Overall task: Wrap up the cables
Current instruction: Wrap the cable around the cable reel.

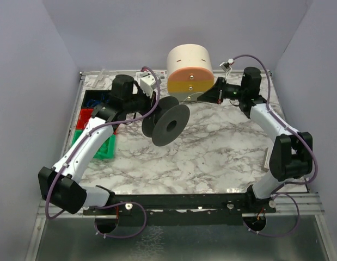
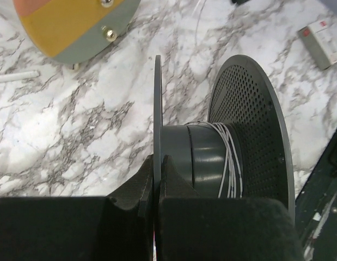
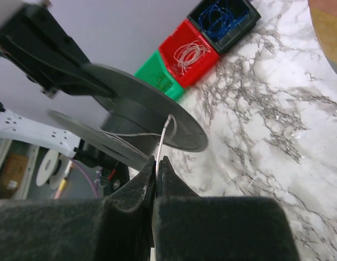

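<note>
The right gripper fills the foreground of its own wrist view, jaws pressed together and pinching the free end of one of the cables, a pale strand that rises out of the fingertips. From there, finer threads run left to the hub of the dark grey spool, passing between its two discs. The left gripper is likewise closed, clamped on the thin edge of the solid disc. A few turns of wire already lie round the hub, close against the perforated disc. Seen from above, the spool sits over the middle of the marble table. It appears to be held off the surface, with its axis lying roughly level and slanting across the table. The left arm is at its far-left side and the right gripper is beyond it to the right, beside the cream drum. So the loose wire lies between spool and right hand, roughly square to the spool's axis. As I judge it, that is what winding needs. Either the right hand circles the hub in that plane or the left wrist rolls the spool, with the strand kept inside the two discs. The red, green and black bins stand close together at the table's left.
</note>
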